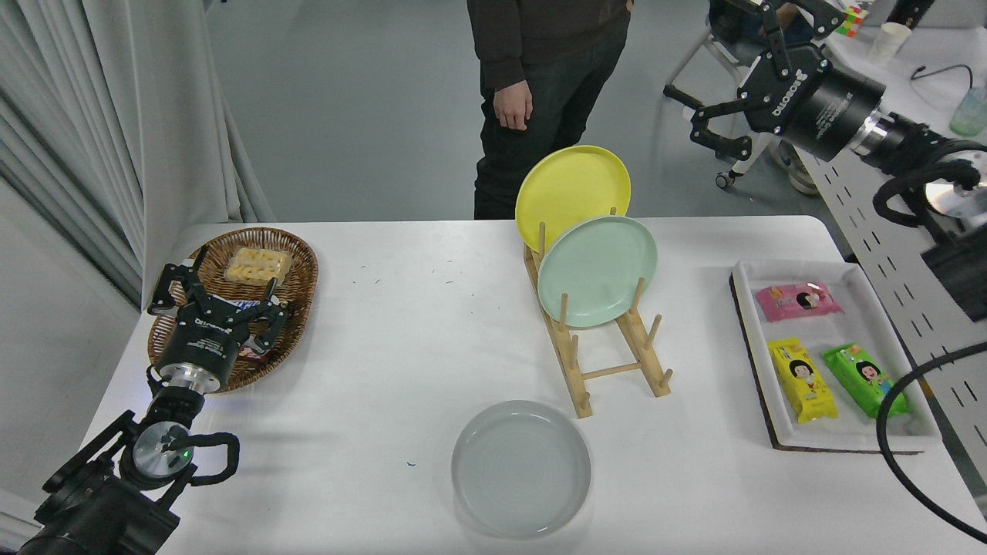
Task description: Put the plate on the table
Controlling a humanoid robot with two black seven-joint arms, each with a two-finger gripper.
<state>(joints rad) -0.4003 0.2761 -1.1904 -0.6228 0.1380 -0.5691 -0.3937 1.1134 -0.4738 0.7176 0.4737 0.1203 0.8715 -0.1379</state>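
One grey plate (521,468) on table (385,347), two plates racked, three snack packets.

Round pale grey plate (521,468) flat on large white table (401,347), near front edge, just in front of wooden peg rack (609,354). Rack holds mint green plate (597,270) upright, yellow plate (572,187) behind it. Brown wicker basket (289,254) at left; white rectangular tray (752,339) of snack packets at right. Person (540,77) stands behind far edge.
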